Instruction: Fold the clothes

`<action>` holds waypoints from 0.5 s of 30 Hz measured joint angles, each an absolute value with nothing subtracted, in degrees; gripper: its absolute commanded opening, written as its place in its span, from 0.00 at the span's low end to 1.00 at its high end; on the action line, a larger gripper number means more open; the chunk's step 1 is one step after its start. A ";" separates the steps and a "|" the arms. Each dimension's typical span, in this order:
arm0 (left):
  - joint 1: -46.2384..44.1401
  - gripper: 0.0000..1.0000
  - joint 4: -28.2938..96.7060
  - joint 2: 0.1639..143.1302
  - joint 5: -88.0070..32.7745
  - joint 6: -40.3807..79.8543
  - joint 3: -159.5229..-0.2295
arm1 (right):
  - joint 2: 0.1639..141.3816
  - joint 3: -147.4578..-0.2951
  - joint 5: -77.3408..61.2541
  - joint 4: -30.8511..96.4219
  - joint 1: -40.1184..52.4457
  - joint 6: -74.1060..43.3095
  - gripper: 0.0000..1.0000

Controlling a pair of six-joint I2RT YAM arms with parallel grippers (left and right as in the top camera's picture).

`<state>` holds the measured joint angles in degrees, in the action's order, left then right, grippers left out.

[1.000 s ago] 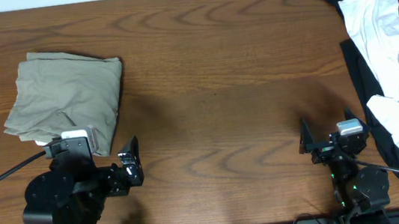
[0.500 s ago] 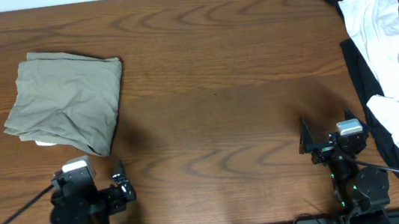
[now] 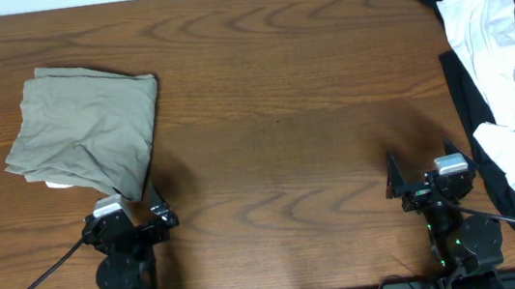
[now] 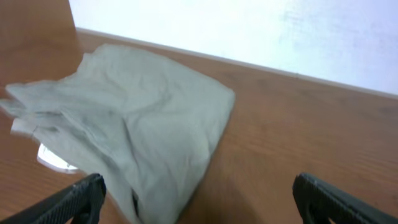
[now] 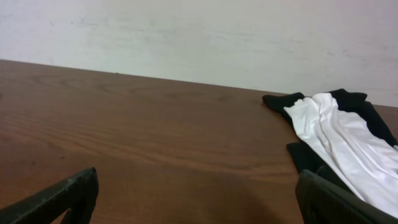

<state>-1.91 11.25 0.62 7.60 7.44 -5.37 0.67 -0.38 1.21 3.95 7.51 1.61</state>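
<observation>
- since the khaki garment (image 3: pixel 86 130) already lies as a rough, wrinkled square on the left far part of the bench (image 3: pixel 273 113), i judge its fold about done; in the left wrist view (image 4: pixel 137 118) its near layers sit a little offset, with a small white patch (image 4: pixel 53 158) peeping out beneath them.
- heaped at the right edge of the bench, well apart from it, is the white and black heap (image 3: pixel 509 87), unfolded, white cloth lying over black (image 5: pixel 348 143).
- left claw (image 3: pixel 129 215) sits at the near edge, just beside the khaki garment's near corner, fingers wide apart and gripping nothing (image 4: pixel 199 205).
- right claw (image 3: pixel 425 179) rests at the near edge close to the heap, likewise spread and empty (image 5: pixel 199 199).
- the step in hand is probably fetching the next piece, and the right claw looks best placed for it.
- to do it well: pinch only the top white layer at an edge or corner, so the black cloth under it does not drag along.
- bring it to the bare middle of the bench and spread it flat before any fold.
- keep it away from the khaki garment, so that fold is not disturbed.
</observation>
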 measured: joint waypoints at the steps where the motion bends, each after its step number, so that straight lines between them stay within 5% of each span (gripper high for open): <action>1: -1.91 0.98 8.36 0.82 7.73 7.44 -4.34 | 0.67 -0.38 1.19 4.01 7.51 1.61 0.99; 15: 0.16 0.98 2.83 0.58 4.69 7.44 -2.15 | 0.67 -0.38 1.17 3.92 7.51 1.74 0.99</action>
<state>0.16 2.83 0.58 4.69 7.44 -2.15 0.67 -0.38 1.17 3.92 7.51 1.74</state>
